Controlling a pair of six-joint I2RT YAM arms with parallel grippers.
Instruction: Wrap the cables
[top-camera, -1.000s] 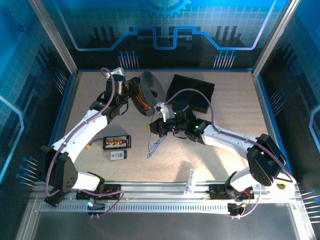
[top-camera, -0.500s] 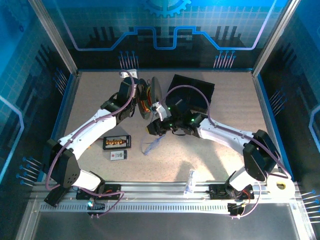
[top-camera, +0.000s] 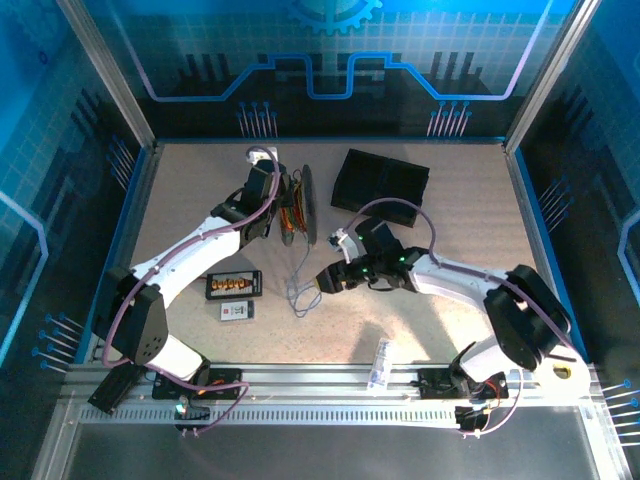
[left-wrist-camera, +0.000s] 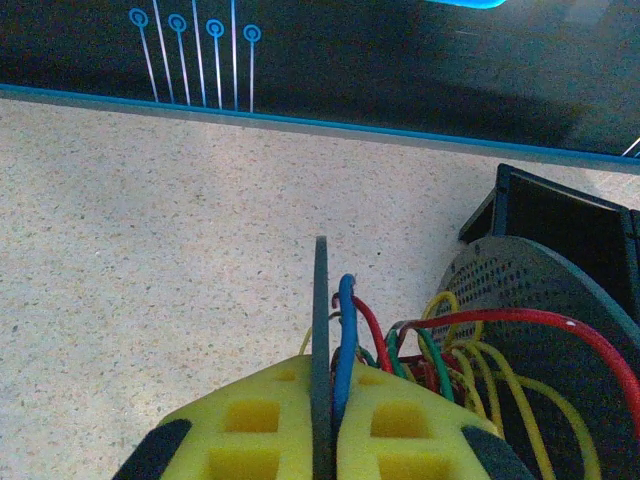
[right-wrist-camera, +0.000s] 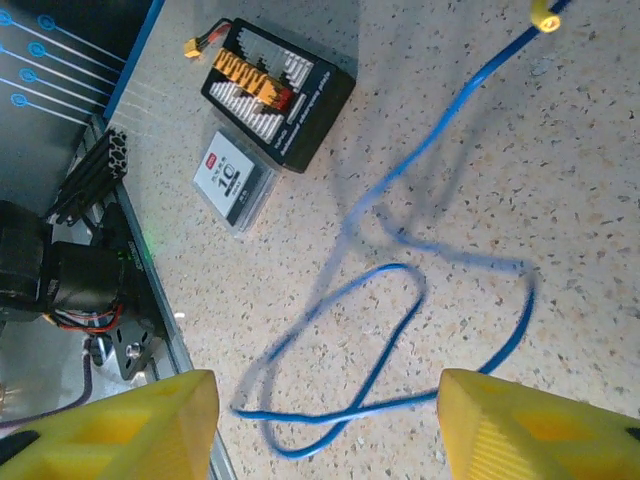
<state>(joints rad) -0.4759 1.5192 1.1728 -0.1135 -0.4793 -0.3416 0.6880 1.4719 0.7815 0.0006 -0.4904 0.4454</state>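
left end effector (left-wrist-camera: 324, 425) clamped on reel disc (left-wrist-camera: 320, 300) | right end effector (right-wrist-camera: 325, 400) apart, empty

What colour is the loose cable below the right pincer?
The cable is blue; clearest in the right wrist view.

Blue cable (right-wrist-camera: 395, 268) looped on desk (right-wrist-camera: 560, 180)
Right end effector (right-wrist-camera: 325, 420) gapes over it; black board (right-wrist-camera: 275, 95) and white card (right-wrist-camera: 235, 180) near desk's edge.
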